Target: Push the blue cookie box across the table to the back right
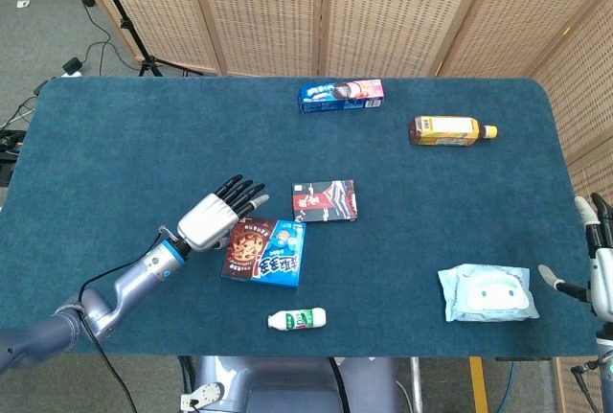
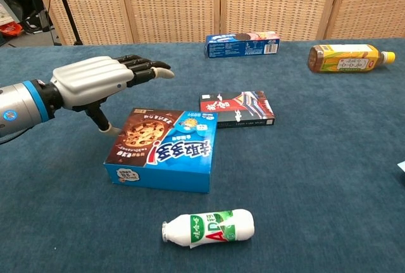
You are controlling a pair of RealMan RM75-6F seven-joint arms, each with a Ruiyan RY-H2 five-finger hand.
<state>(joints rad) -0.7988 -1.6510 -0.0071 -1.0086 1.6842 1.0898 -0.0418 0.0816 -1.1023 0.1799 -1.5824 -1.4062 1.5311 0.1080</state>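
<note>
The blue cookie box point(image 1: 263, 252) point(image 2: 161, 151), with a brown cookie picture on its left half, lies flat at the front middle of the table. My left hand point(image 1: 218, 217) point(image 2: 95, 83) hovers at the box's left back corner, its fingers stretched out and apart above that corner. The thumb point(image 2: 104, 123) points down and meets the box's left edge. It holds nothing. My right hand point(image 1: 599, 260) shows only in the head view, at the table's front right edge, fingers apart and empty.
A red and black box point(image 1: 325, 200) point(image 2: 237, 108) lies just behind and right of the cookie box. At the back are a long blue biscuit pack point(image 1: 341, 94) point(image 2: 242, 44) and a tea bottle point(image 1: 450, 130) point(image 2: 347, 57). A small white bottle point(image 1: 297, 318) point(image 2: 209, 227) and a wipes pack point(image 1: 487, 292) lie in front.
</note>
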